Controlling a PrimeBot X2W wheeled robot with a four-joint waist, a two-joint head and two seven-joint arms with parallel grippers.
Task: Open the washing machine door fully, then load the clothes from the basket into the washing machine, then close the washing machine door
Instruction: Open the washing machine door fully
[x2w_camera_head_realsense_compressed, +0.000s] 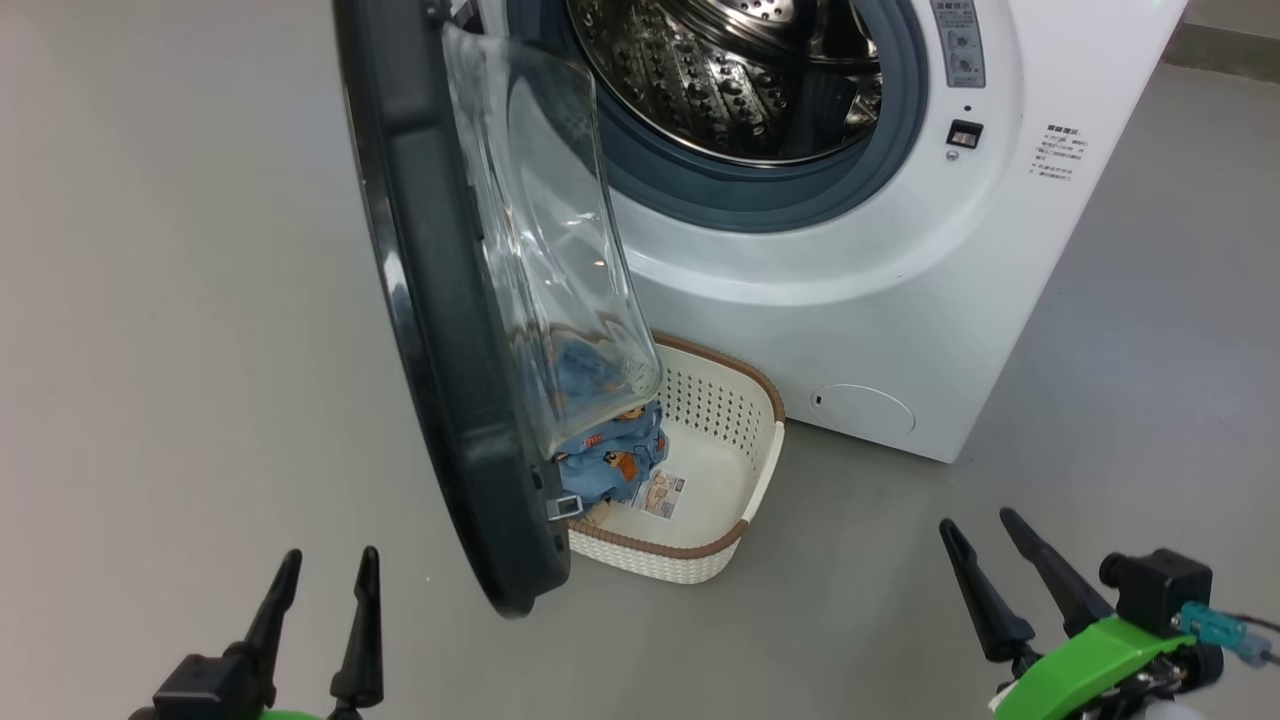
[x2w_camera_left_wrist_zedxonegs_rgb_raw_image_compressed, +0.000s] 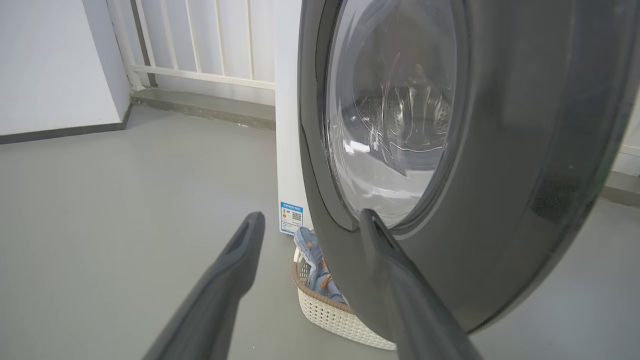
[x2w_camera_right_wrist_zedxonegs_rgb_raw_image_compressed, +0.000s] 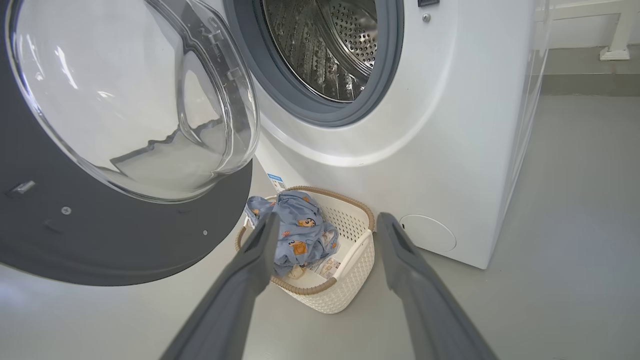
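Door (x2w_camera_head_realsense_compressed: 430, 300) is standing half-open beside the basket (x2w_camera_head_realsense_compressed: 765, 470); both jaws are gaping, so the left should be easing it wider

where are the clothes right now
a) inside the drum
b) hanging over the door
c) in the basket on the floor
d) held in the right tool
C: the clothes lie heaped at one end of the basket, which stands on the floor in front of the washing machine, and the visible part of the drum is bare steel.
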